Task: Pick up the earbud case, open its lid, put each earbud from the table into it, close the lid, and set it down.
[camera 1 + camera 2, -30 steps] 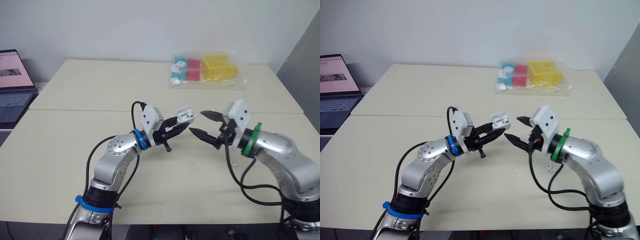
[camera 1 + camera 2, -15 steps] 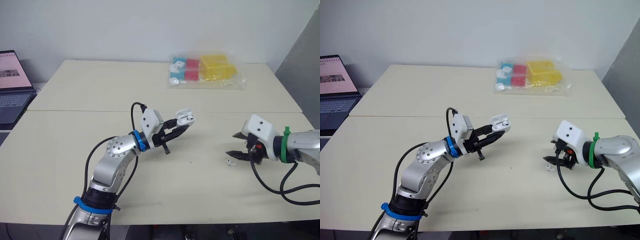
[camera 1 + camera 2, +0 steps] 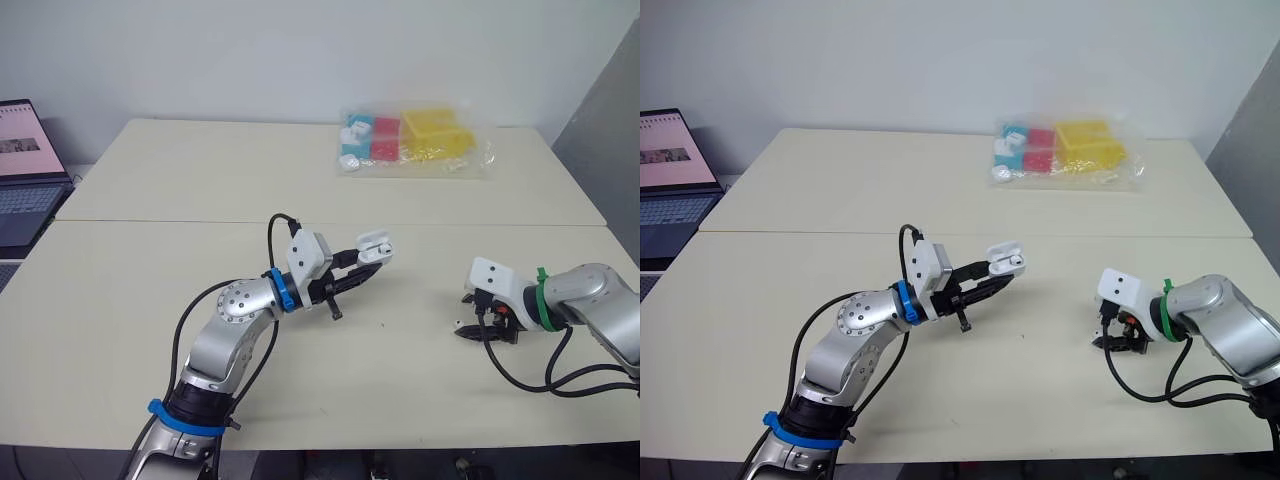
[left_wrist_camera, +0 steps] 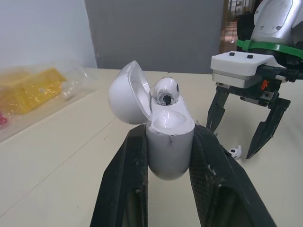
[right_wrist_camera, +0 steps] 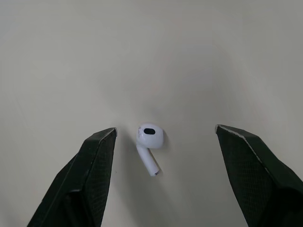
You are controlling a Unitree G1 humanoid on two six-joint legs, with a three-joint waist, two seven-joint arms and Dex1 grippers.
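Pale beige worktop (image 3: 130,300) is sitting against a white wall, with a seam running across it between the near half and the far half. A laptop (image 3: 20,170) is standing open off the far left edge, and a clear bag (image 3: 410,140) of yellow, red and blue items is lying at the far side, well apart from both arms. Left claw (image 3: 366,263) is hanging above the worktop near the middle, clenched on the white case (image 4: 169,151), its two black fingers (image 4: 128,189) pressing the case body from both sides. The case is sitting upright in the grip with its lid (image 4: 124,94) swung back open, and one earbud (image 4: 165,91) is sitting in it, head poking out of its slot. Right claw (image 5: 165,130) is pointing down at the worktop on the right side, released, fingers spread wide. The second earbud (image 5: 149,146) is lying flat on the worktop between those fingertips (image 5: 106,139), touching neither one, a little closer to one finger than the other. From the head views that earbud (image 3: 457,323) is showing just beside the right claw's tips, well apart from the case.
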